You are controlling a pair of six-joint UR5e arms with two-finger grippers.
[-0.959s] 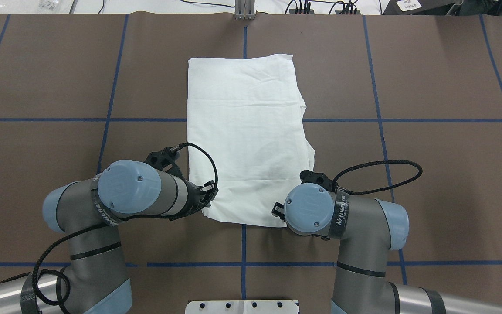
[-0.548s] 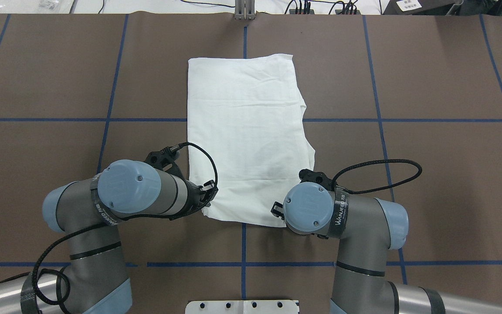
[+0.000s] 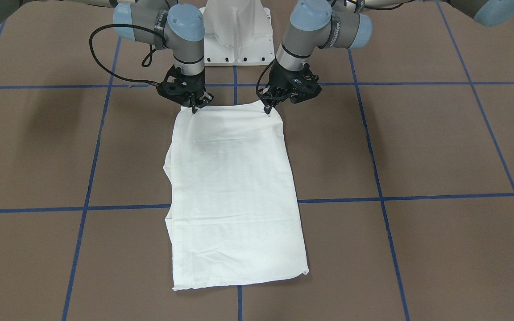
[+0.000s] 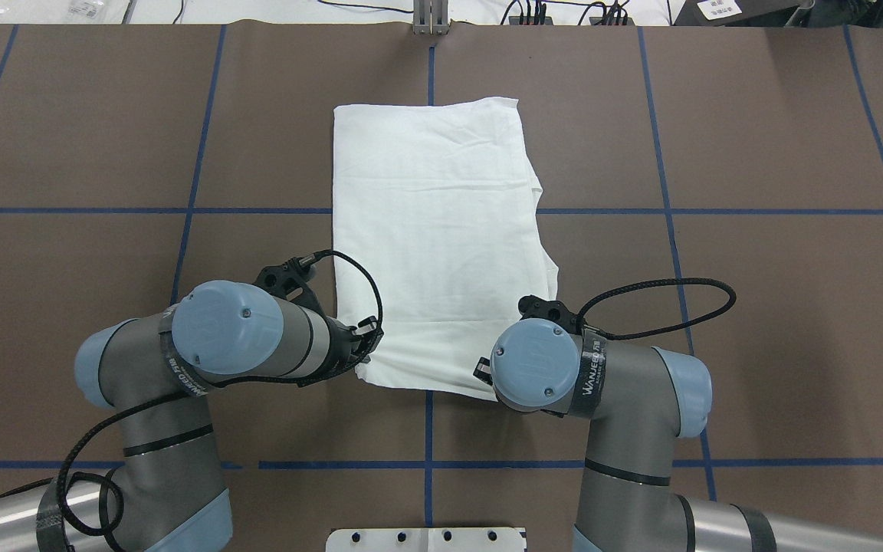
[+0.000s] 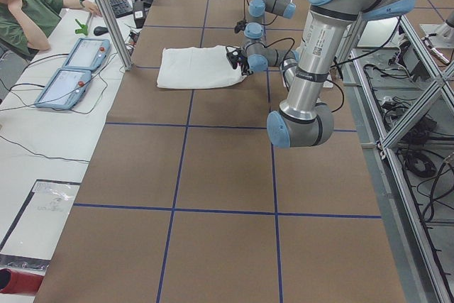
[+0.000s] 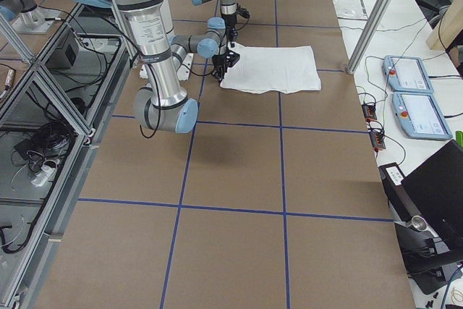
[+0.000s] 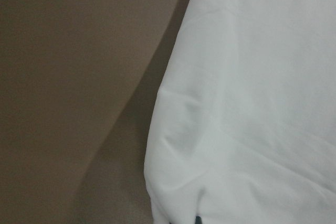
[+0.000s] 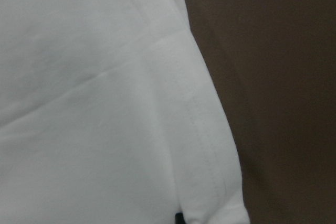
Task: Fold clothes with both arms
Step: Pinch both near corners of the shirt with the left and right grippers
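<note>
The white T-shirt (image 3: 234,191) lies folded into a long plain rectangle on the brown table, with no print showing; it also shows in the overhead view (image 4: 434,230). My left gripper (image 3: 269,112) pinches the shirt's near corner on my left side, fingers shut on the cloth. My right gripper (image 3: 194,109) is shut on the other near corner. In the overhead view both wrists hide the fingertips. Each wrist view is filled with white cloth (image 7: 252,103) (image 8: 94,103) beside bare table, with a dark fingertip at the bottom edge.
The white pedestal base (image 3: 237,40) stands just behind the grippers. Blue tape lines cross the brown table (image 4: 756,307). A seated person (image 5: 28,12) and teach pendants (image 5: 71,69) are beyond the table's far edge.
My right arm has moved slightly left, closing on its corner of the shirt. The shirt has shifted slightly. The left arm has barely moved.
</note>
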